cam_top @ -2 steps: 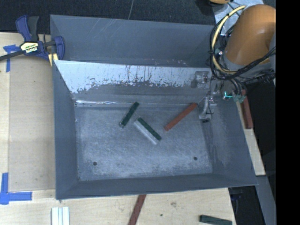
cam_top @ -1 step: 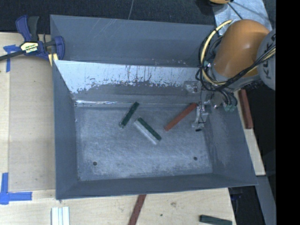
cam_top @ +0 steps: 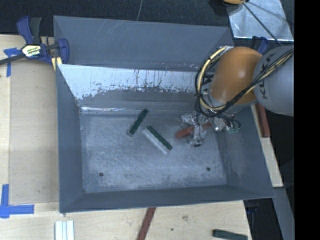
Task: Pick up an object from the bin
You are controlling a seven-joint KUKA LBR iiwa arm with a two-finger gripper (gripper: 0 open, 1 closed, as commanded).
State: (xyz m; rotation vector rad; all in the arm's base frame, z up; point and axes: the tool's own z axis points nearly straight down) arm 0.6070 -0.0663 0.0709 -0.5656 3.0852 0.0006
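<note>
Where the near wall of the grey bin (cam_top: pixel 150 196) slopes down to its floor, the metal is scuffed and speckled pale. Further in, about the middle of the floor, lie two dark green flat bars. The nearer bar (cam_top: pixel 158 138) slants down to the right and carries a pale edge along its near side. The farther bar (cam_top: pixel 137 122) slants the other way, with its upper end toward the back wall. Their closest ends are near each other but apart.

At much the same depth, on the right part of the floor, the gripper (cam_top: pixel 197 134) hangs low, a tangle of bright metal that is hard to read. How far its jaws stand apart cannot be told. A small, longish reddish-brown piece (cam_top: pixel 183 132) pokes out on the gripper's left side, low by the floor. Its right end is hidden behind the metal, so it is unclear whether it is gripped or only touched.

Behind the gripper rises the arm's rounded orange cover (cam_top: pixel 235 79), with black and yellow cables (cam_top: pixel 204 84) looped round it. These hide the right end of the back wall (cam_top: pixel 135 81), which is bright and streaked with dark scrape marks.
</note>
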